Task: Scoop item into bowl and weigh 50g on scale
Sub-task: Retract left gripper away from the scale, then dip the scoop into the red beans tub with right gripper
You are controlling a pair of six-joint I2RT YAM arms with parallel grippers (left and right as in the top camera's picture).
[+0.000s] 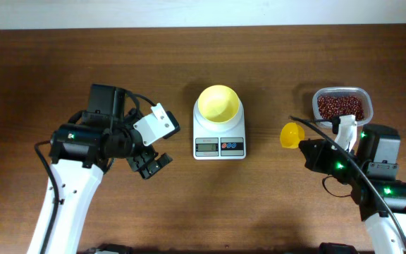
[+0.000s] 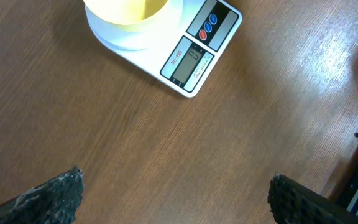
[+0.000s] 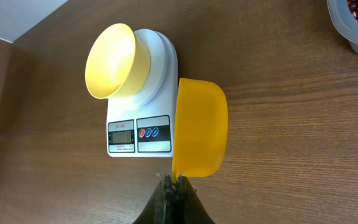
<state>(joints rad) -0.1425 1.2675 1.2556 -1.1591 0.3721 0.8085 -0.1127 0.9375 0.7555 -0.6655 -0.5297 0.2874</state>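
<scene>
The pale-yellow bowl [image 1: 218, 104] sits on the white scale [image 1: 219, 144] at the table's middle; it looks empty. Both show in the left wrist view, bowl [image 2: 126, 11] and scale [image 2: 194, 59], and in the right wrist view, bowl [image 3: 112, 61] and scale [image 3: 138, 134]. The red-brown beans [image 1: 340, 106] lie in a clear container [image 1: 342, 92] at the right. My right gripper [image 3: 176, 184] is shut on a yellow scoop [image 3: 199, 127], held to the right of the scale [image 1: 292, 134]. My left gripper [image 1: 149, 164] is open and empty, to the left of the scale.
The table's far edge meets a pale wall at the top. A corner of the clear container [image 3: 353, 25] shows at the top right of the right wrist view. Bare wood lies in front of the scale.
</scene>
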